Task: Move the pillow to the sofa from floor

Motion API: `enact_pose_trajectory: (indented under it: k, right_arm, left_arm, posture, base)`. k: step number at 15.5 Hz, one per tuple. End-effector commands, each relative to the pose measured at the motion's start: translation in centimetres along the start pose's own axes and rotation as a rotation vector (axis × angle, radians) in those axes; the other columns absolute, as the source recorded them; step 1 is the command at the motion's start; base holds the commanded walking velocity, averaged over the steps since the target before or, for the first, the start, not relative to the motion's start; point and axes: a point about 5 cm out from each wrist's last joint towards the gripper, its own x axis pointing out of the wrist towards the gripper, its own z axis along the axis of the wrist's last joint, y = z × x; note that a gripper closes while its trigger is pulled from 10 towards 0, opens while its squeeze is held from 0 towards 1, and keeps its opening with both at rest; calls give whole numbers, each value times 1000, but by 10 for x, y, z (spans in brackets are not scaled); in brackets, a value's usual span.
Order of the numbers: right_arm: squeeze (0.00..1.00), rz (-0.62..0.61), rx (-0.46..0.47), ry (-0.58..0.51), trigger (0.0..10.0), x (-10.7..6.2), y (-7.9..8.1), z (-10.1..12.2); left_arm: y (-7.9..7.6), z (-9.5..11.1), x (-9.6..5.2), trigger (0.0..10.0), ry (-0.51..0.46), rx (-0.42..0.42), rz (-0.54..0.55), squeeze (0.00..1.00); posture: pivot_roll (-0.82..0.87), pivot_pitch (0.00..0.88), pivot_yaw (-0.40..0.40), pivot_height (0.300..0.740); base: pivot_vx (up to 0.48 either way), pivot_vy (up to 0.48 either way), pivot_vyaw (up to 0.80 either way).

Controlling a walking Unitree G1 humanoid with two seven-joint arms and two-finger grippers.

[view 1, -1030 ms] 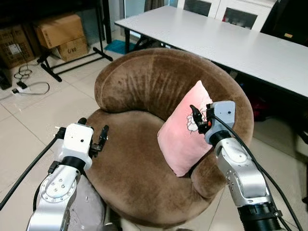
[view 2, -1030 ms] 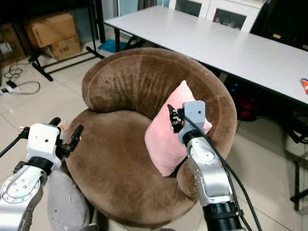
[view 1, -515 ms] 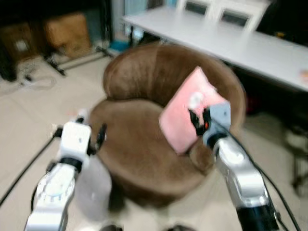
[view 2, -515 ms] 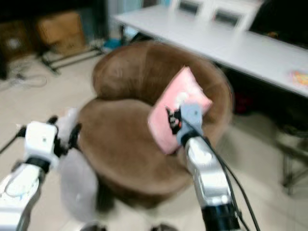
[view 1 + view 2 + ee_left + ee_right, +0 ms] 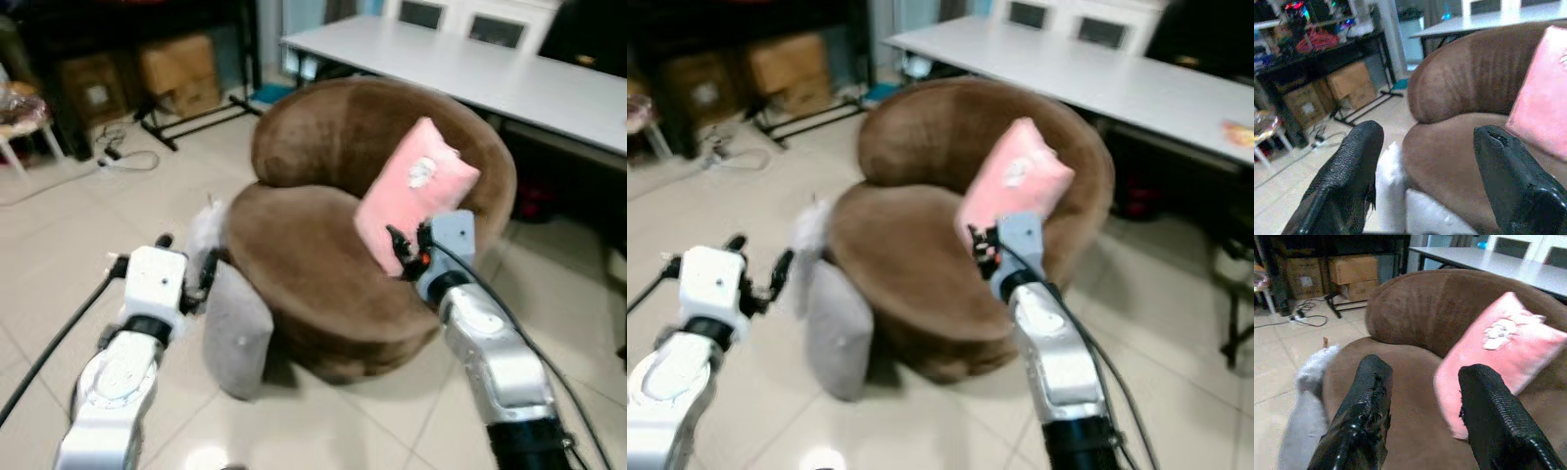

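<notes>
right claw (image 5: 403,247) hangs in front of the pink pillow (image 5: 415,196), its two black fingers (image 5: 1371,416) spread apart with nothing between them, close to the pillow's lower edge but not touching it as far as can be seen. the pink pillow leans on the sofa (image 5: 333,235), propped against the inner side of the curved backrest on the robot's right, its long axis running diagonally from the seat up toward the backrest rim, printed face turned out toward the seat. left claw (image 5: 186,276) is raised beside the sofa's left edge, fingers (image 5: 1354,171) also spread wide and empty.

a grey pillow (image 5: 235,328) stands on the floor (image 5: 59,225), upright on its edge and leaning against the sofa's front-left side, with a second grey pillow (image 5: 204,227) just behind it. behind the sofa a long white tabletop (image 5: 470,69) runs across; to the far left are cardboard boxes (image 5: 181,73) under a dark rack and cables (image 5: 122,157) on the tiles.
</notes>
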Motion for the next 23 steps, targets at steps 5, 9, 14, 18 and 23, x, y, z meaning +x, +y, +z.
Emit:
enact_pose_trajectory:
  k: [5, 9, 14, 18, 23]
  right_arm:
    - [0, -17, -14, -8, 10000, -1, -5, 3]
    - [0, -16, -10, -8, 10000, -1, -4, 3]
    - [0, 61, -36, 0, 10000, -2, 6, 3]
    - [0, 26, -5, -12, 10000, -1, 2, 3]
    - [0, 20, -15, -13, 10000, -2, 3, 3]
  left_arm:
    - [-5, 3, 3, 10000, -9, -2, -11, 0]
    - [-4, 3, 2, 10000, -11, -4, -10, 0]
    - [-3, 5, 3, 10000, -29, -8, -2, 0]
    - [-2, 5, 3, 10000, -37, -11, 4, 0]
    - [0, 3, 2, 10000, -37, -6, 10, 0]
  posture:
    - [-97, 0, -78, 740]
    - [-96, 0, -76, 740]
    - [-94, 0, -76, 740]
    - [-93, 0, -81, 740]
    - [-88, 0, -84, 740]
  base:
    - [0, 418, 0]
    - [0, 396, 0]
    - [0, 0, 480]
    - [311, 0, 400]
    - [324, 0, 0]
